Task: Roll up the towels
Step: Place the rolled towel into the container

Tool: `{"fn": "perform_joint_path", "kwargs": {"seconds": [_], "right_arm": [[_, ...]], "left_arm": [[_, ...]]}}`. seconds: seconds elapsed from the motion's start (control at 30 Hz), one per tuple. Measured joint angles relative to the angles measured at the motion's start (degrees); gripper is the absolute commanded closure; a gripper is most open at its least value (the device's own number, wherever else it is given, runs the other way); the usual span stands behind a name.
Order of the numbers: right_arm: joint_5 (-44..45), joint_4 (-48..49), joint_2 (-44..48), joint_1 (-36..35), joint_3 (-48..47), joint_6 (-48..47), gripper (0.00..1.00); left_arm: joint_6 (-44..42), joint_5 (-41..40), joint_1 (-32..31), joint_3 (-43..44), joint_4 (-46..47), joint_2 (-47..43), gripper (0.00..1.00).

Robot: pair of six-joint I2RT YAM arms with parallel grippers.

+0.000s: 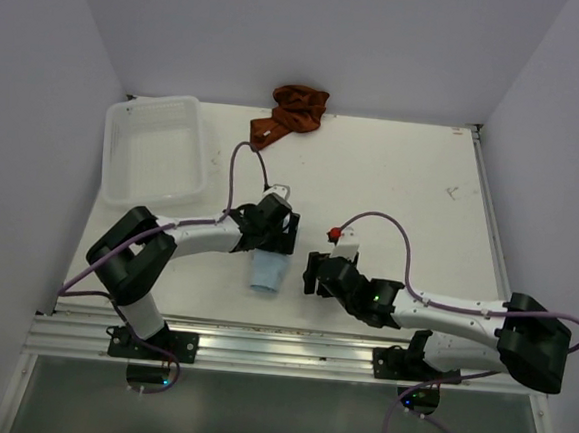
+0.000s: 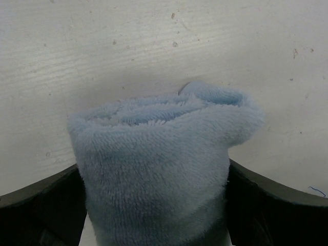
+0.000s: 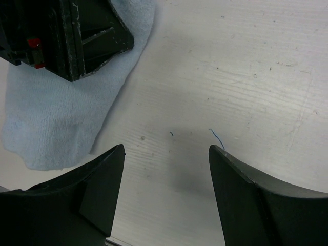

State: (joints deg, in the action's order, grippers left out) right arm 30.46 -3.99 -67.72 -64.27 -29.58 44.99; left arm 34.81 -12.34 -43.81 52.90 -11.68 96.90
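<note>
The basket sits at the far left corner, well apart from the work, and I can ignore it.

My left tool hangs over the blue towel, jaws spread wide with one finger on each side. The towel lies on the surface near the front edge, wound into a loose, plump roll that fills the gap between the fingers. I can't tell whether they press it. I judge this roll nearly done, so the care now lies in leaving it. I would lift straight up without twisting, because plush pile snags easily and a sideways drag could unwind the outer flap. The spiral end looks slack, so one gentle squeeze first may help.

The rust towel lies crumpled against the back wall, not yet rolled. It will need spreading flat before any rolling.

My right tool is open too, holding nothing, low over bare surface just right of the blue towel. From there I could nudge the loose edge under the roll to steady it.
</note>
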Motion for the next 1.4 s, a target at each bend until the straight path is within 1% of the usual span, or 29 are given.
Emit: {"fn": "perform_joint_path", "kwargs": {"seconds": [0.13,0.17,0.23,0.27,0.3,0.33,0.43,0.47,0.57,0.63,0.67,0.73,0.77,0.83,0.87,0.97,1.1,1.4], "right_arm": [[0.0,-0.3,0.4,0.3,0.8,0.2,0.3],[0.0,-0.4,0.4,0.3,0.9,0.3,0.29],[0.0,-0.7,0.4,0.5,1.0,0.4,0.29],[0.0,-0.8,0.4,0.5,1.0,0.4,0.29],[0.0,-0.9,0.5,0.6,1.0,0.5,0.29],[0.0,-1.0,0.6,0.6,1.0,0.5,0.29],[0.0,-1.4,1.4,0.8,1.0,0.5,0.29],[0.0,-1.5,1.8,0.9,1.0,0.5,0.29],[0.1,-1.7,2.7,1.0,1.3,0.6,0.3],[0.1,-1.9,3.0,1.0,1.5,0.7,0.29],[0.1,-2.1,3.0,1.1,1.6,0.7,0.29],[0.1,-2.6,3.0,1.3,1.7,0.7,0.29],[0.1,-2.6,3.0,1.4,1.7,0.7,0.29],[0.1,-2.7,3.0,1.5,1.7,0.7,0.29],[0.1,-2.7,3.0,1.6,1.7,0.7,0.3],[0.1,-2.9,3.0,1.9,1.7,0.7,0.29],[0.1,-3.0,3.0,2.4,1.6,0.6,0.29],[0.0,-4.1,3.0,4.1,0.8,-0.1,0.29]], "left_arm": [[0.0,-0.2,-0.1,-0.6,1.0,0.0,0.12],[0.0,-0.2,-0.1,-1.0,1.7,-0.2,0.17],[0.2,0.0,-0.1,-2.0,3.1,-0.7,0.23],[0.3,0.2,-0.1,-2.6,3.8,-1.0,0.3],[0.6,0.5,-0.1,-3.1,4.4,-1.4,0.33],[0.7,0.9,-0.1,-3.8,5.2,-1.7,0.42],[1.7,1.9,-0.1,-5.0,6.6,-2.1,0.55],[1.9,2.3,-0.1,-5.2,7.0,-2.2,0.62],[2.4,3.5,0.1,-5.6,7.9,-2.2,0.73],[2.7,4.7,0.4,-5.7,8.5,-2.2,0.78],[2.7,5.3,0.8,-5.9,8.9,-2.3,0.82],[3.1,6.6,1.5,-6.3,9.2,-2.6,0.86],[3.1,7.5,1.9,-6.5,9.3,-2.8,0.91],[3.1,9.1,3.2,-7.0,9.2,-3.6,0.93],[3.1,9.9,3.9,-7.1,9.0,-4.0,0.96],[2.9,11.9,7.4,-7.2,8.0,-5.8,1.0],[1.7,12.6,12.4,-6.8,5.8,-9.0,1.0],[-1.5,13.5,19.7,0.9,0.0,-10.7,1.0]]}}
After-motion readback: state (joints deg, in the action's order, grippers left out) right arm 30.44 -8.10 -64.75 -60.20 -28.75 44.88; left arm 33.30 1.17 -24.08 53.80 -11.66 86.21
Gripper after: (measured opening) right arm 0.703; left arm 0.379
